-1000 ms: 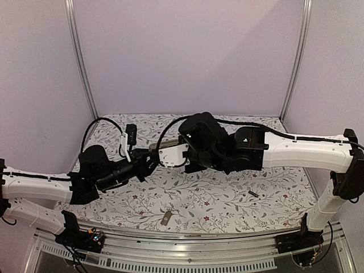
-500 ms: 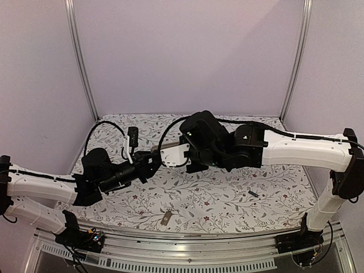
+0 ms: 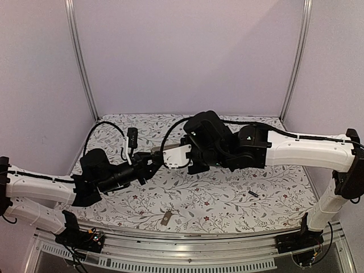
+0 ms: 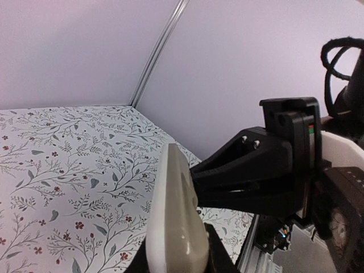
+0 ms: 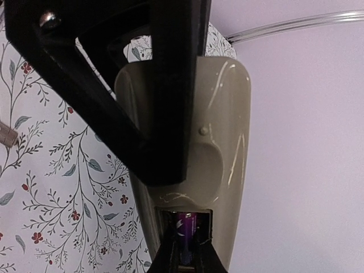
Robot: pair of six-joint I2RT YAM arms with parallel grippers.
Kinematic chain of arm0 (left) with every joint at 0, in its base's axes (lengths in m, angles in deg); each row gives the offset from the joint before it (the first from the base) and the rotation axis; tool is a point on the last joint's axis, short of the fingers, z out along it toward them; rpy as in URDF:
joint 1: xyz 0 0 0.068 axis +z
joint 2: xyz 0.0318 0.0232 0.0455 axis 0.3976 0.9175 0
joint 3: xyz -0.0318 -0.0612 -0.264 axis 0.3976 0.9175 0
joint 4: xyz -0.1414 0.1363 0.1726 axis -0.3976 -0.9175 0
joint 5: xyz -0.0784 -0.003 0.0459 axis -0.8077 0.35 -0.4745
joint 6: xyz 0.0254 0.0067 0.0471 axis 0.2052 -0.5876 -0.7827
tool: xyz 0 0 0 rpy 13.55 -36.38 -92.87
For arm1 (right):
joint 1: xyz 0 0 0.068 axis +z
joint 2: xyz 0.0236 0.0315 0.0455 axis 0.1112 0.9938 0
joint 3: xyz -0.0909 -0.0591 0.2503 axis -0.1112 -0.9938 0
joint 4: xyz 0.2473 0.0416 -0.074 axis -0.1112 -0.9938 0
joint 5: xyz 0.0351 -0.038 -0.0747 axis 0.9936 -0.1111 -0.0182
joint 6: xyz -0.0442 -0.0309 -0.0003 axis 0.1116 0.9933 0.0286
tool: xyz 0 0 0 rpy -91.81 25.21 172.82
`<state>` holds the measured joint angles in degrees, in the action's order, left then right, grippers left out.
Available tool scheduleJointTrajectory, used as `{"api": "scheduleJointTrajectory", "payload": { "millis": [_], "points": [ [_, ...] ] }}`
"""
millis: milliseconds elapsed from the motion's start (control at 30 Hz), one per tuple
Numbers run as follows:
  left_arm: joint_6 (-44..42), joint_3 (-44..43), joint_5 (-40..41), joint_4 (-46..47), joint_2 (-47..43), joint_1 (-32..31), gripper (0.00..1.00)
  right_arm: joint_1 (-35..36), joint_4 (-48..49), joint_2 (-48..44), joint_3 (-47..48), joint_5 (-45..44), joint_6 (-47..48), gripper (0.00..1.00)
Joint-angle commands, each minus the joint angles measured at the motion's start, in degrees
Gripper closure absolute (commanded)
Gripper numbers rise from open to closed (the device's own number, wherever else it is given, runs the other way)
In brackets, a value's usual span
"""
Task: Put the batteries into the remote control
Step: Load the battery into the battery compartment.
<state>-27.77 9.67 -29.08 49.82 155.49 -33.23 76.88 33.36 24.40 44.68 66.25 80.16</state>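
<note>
My left gripper (image 3: 148, 165) is shut on the remote control (image 3: 156, 150) and holds it above the table's left middle. In the left wrist view the remote (image 4: 173, 216) stands on edge between my fingers, grey-tan underside showing. In the right wrist view the underside (image 5: 224, 125) faces me with the battery compartment open. My right gripper (image 5: 186, 259) is opening at a purple battery (image 5: 187, 230) that sits in that compartment. The left gripper's black finger (image 5: 148, 91) crosses the remote. My right gripper (image 3: 168, 151) meets the remote from the right. A second battery (image 3: 253, 194) lies on the table at the right.
A small grey-tan cover piece (image 3: 165, 218) lies near the table's front edge. The floral table cloth (image 3: 227, 199) covers the table. Lilac walls and metal posts (image 3: 79, 62) close the back and sides. The right arm (image 3: 307, 148) reaches across from the right.
Both grippers have shifted slightly together with the remote between them, a little downwards. The battery on the table and the cover piece have not moved.
</note>
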Motion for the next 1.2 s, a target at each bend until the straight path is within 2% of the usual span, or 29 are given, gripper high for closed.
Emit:
{"api": "scheduleJointTrajectory", "payload": {
  "millis": [0, 533, 1167],
  "points": [
    [-0.8, -1.1, -4.0, 7.9, -2.5, -0.9, 1.0, 0.9, 1.2, 0.5, -2.2, 4.5, -0.4, 0.89],
    [-1.5, -1.3, -3.4, 5.4, -3.8, -0.8, 1.0, 0.4, 1.2, -0.5, -2.8, 4.8, 1.8, 0.77],
    [-0.2, -1.3, -3.5, 5.7, -4.6, -0.1, 1.0, -0.1, 3.9, -0.6, -4.7, 1.5, 2.1, 0.77]
  ]
}}
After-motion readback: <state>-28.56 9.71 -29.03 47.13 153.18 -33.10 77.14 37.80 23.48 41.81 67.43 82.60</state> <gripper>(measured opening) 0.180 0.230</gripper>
